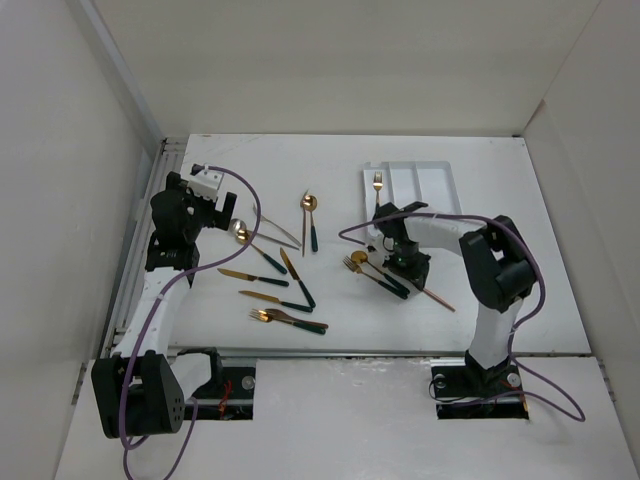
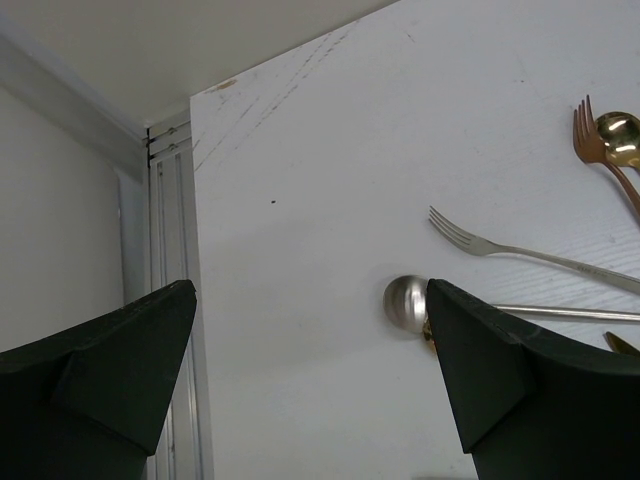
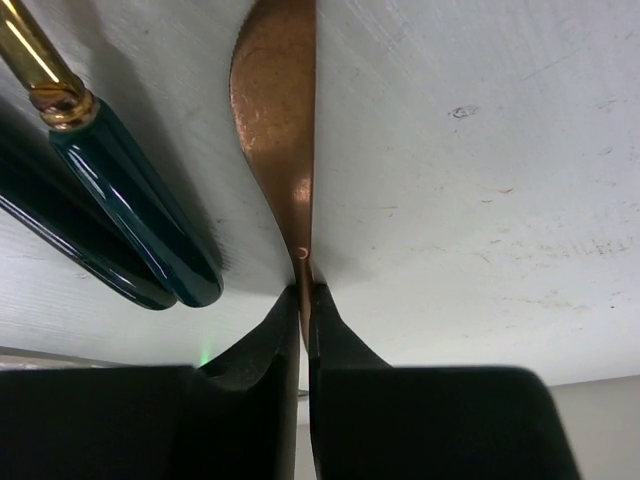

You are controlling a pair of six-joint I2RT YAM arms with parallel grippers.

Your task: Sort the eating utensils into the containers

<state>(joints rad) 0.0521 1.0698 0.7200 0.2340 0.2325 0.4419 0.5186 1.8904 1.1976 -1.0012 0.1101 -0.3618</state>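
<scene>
The right gripper [image 3: 303,300] is clenched on a copper knife [image 3: 280,100] whose blade runs ahead of the fingertips, with two green handles [image 3: 130,215] lying just beside them. The left gripper [image 2: 310,390] gapes open, a silver spoon [image 2: 405,303] partly hidden behind its right finger and a silver fork [image 2: 520,248] beyond. Past the right fingers, the tray [image 1: 440,175] holds one gold fork [image 1: 377,182].

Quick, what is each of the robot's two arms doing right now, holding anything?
Left tool: open, holding nothing.
Right tool: closed on a copper utensil.

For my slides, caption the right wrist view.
Right gripper shut on a copper utensil beside two dark green handles.
</scene>
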